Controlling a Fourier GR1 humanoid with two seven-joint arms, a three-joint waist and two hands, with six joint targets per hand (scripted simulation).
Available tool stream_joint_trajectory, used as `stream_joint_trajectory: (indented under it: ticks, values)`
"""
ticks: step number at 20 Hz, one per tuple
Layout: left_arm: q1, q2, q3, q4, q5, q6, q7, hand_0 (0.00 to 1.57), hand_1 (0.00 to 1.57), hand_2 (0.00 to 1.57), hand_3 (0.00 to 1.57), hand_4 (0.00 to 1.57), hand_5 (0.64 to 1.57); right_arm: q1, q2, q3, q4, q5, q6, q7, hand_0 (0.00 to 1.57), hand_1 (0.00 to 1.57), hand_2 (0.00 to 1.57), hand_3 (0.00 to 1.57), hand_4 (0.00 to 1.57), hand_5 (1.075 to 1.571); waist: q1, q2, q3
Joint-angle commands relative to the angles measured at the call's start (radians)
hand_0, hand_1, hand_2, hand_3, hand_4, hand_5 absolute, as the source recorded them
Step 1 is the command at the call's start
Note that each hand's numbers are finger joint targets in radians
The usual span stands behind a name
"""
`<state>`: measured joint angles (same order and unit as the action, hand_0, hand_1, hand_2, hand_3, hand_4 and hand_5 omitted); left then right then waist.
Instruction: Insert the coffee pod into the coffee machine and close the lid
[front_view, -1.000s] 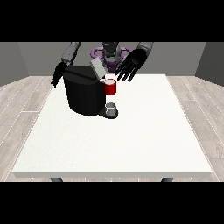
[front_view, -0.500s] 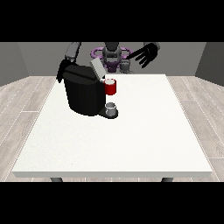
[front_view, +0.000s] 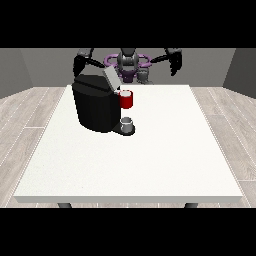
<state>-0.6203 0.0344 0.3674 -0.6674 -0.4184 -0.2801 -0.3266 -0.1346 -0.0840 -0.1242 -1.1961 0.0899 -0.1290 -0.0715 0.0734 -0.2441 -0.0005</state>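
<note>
Near the upper left of the frame, on the white counter (front_view: 150, 160): one black coffee machine (front_view: 95, 106), standing close to the counter's far edge and nearer its left edge than its right. Lid (front_view: 110, 77) tilted up, pale underside showing. At the machine's front, one red thing at the machine (front_view: 126, 99), and below it, on the machine's base, one small grey thing (front_view: 127, 122); cannot tell whether this is the pod. No certain sight of the pod elsewhere.

Wide bare room on the counter: whole near half open, right half open too, right and near edges well apart from the machine. Only a narrow strip between machine and left edge.

Behind the far edge, at top centre, the robot's grey and purple body (front_view: 128, 64), small. Two black hands, one each side. Hand at the view's left (front_view: 79, 64) just above and behind the machine's top left corner, hanging downward; cannot tell how its fingers lie. Hand at the view's right (front_view: 175, 62) raised beyond the far edge, well apart from the machine and the lid, fingers pointing downward, seemingly relaxed and holding nothing.

Between the hand at the view's right and the lid: open air only. Raised lid standing between the robot's body and the red thing.
</note>
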Motion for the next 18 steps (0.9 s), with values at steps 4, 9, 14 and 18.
stream_joint_trajectory:
  ticks: [4,9,14,18]
  values:
    - [0.104,-0.012,0.007,-0.053,0.048,-0.007,0.031,0.00,0.00,0.00,0.00,0.40,1.571,-0.076,-0.018,0.059,-0.107,-0.012,0.085,0.054,0.00,0.00,0.00,0.00,0.06,1.571,0.030,-0.041,0.0005]
    - [0.151,-0.034,-0.032,-0.136,0.113,-0.062,0.088,0.00,0.00,0.00,0.00,0.46,1.571,-0.110,-0.131,0.012,-0.096,-0.020,0.158,0.055,0.00,0.00,0.00,0.00,0.24,1.571,0.100,-0.054,0.0010]
    - [0.208,-0.034,-0.111,-0.268,0.180,-0.032,0.115,0.00,0.00,0.00,0.00,0.39,1.571,-0.238,-0.112,-0.023,-0.093,-0.061,0.133,0.198,0.00,0.00,0.00,0.00,0.00,1.571,0.092,0.004,0.0007]
    - [0.251,-0.033,-0.147,-0.377,0.196,-0.010,0.112,0.00,0.00,0.00,0.00,0.38,1.571,-0.265,-0.119,-0.050,-0.054,-0.098,0.159,0.140,0.00,0.00,0.00,0.00,0.00,1.571,0.095,0.091,0.0008]
